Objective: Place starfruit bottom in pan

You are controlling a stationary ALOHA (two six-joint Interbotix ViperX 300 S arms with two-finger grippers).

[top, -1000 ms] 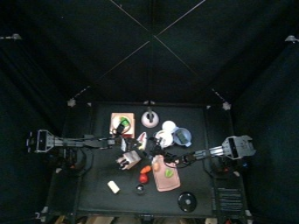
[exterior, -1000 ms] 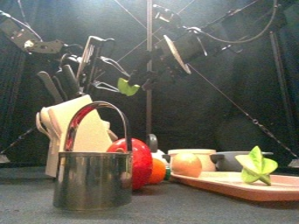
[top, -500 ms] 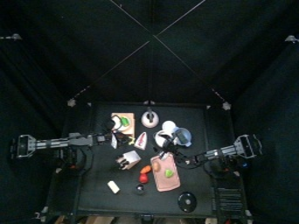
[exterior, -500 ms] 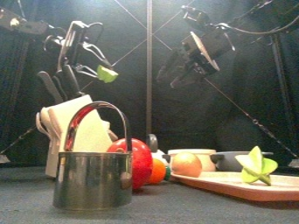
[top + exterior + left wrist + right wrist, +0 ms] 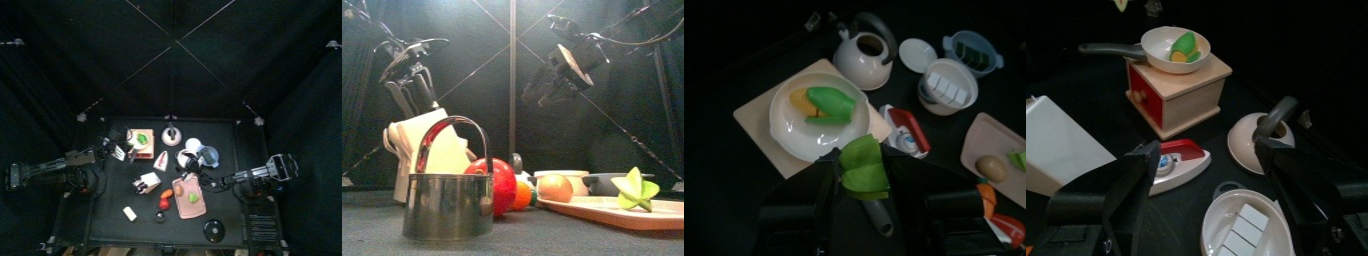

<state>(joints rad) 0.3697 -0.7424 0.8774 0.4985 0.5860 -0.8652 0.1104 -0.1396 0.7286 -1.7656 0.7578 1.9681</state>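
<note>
While seen from above, sits far left: pan (image 5: 139,138). In the left wrist view, left gripper (image 5: 863,178) pinching starfruit bottom (image 5: 862,168) above it; probably light, waxy, best held by ridges. In the right wrist view, right gripper (image 5: 1201,192) spread, empty.

1. A pan (image 5: 138,138) sits on a wooden box (image 5: 1184,83) at the table's back left.
2. A corn cob (image 5: 828,101) lies in the pan.
3. A kettle (image 5: 171,135) stands just right of the box.
4. A cutting board (image 5: 194,198) lies front right.
5. In the front view, a metal cup (image 5: 448,203) stands before an apple (image 5: 500,182).
6. The left gripper (image 5: 863,170) holds a starfruit piece (image 5: 862,166) beside the pan.
</note>
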